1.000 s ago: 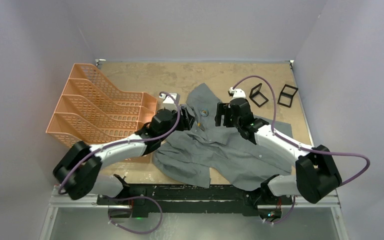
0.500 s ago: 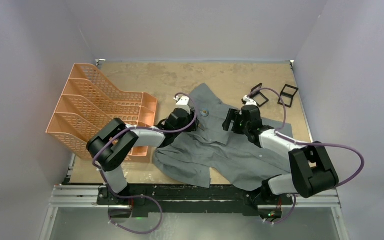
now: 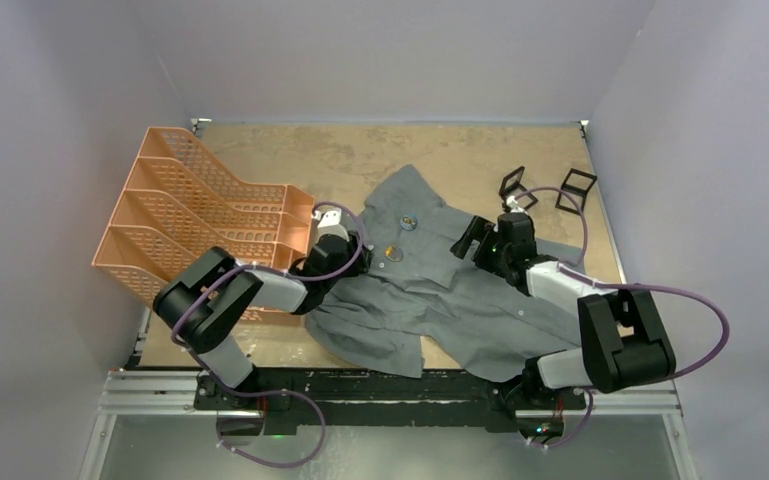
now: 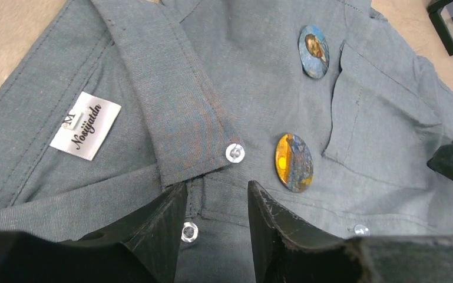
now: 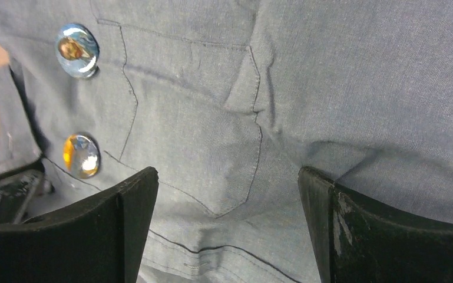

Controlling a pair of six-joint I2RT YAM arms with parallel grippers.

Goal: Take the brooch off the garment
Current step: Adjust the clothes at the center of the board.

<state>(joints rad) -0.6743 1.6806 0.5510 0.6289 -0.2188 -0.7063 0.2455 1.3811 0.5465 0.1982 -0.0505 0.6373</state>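
The grey shirt (image 3: pixel 460 300) lies spread on the table, collar towards the left. Two round brooches are pinned beside its chest pocket: a blue one (image 3: pixel 409 223) and an orange one (image 3: pixel 393 253). Both show in the left wrist view, blue (image 4: pixel 314 51) and orange (image 4: pixel 294 162), and in the right wrist view, blue (image 5: pixel 77 50) and orange (image 5: pixel 81 155). My left gripper (image 4: pixel 218 188) is partly open, low over the button placket just below the collar, left of the orange brooch. My right gripper (image 5: pixel 227 174) is wide open and empty over the pocket.
An orange mesh file rack (image 3: pixel 200 220) stands at the left, close behind my left arm. Two small black frames (image 3: pixel 513 185) (image 3: pixel 577 188) stand at the back right. A white size label (image 4: pixel 85 125) is sewn inside the collar.
My left gripper has drawn back to the left, which uncovers the orange brooch. My right gripper has shifted right and nearer, across the shirt. The shirt lies as before.
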